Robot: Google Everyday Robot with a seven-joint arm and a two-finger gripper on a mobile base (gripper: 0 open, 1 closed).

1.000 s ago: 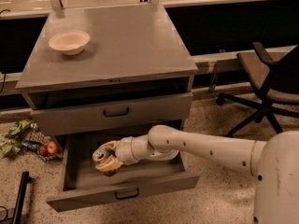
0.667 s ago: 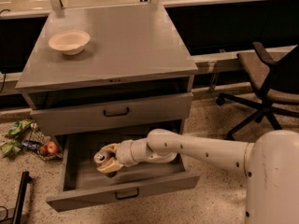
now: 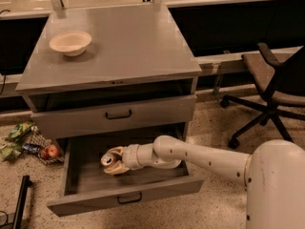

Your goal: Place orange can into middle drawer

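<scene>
We see the gripper (image 3: 114, 162) inside the open middle drawer (image 3: 128, 197), below the front edge of the desk (image 3: 128, 46) and nearer its front left corner. Its two cream fingers (image 3: 116, 170) are closed narrowly around the orange can (image 3: 107, 159), one on each side, both touching it. The can is grasped and roughly upright, with the silver top and pull tab facing up. We cannot tell whether the can touches the drawer floor. Only the top and a little orange-brown print show; the fingers cover the rest. The arm (image 3: 205, 157) enters over the drawer's right side. A cream bowl (image 3: 70, 43) sits near the desk's back left corner.
</scene>
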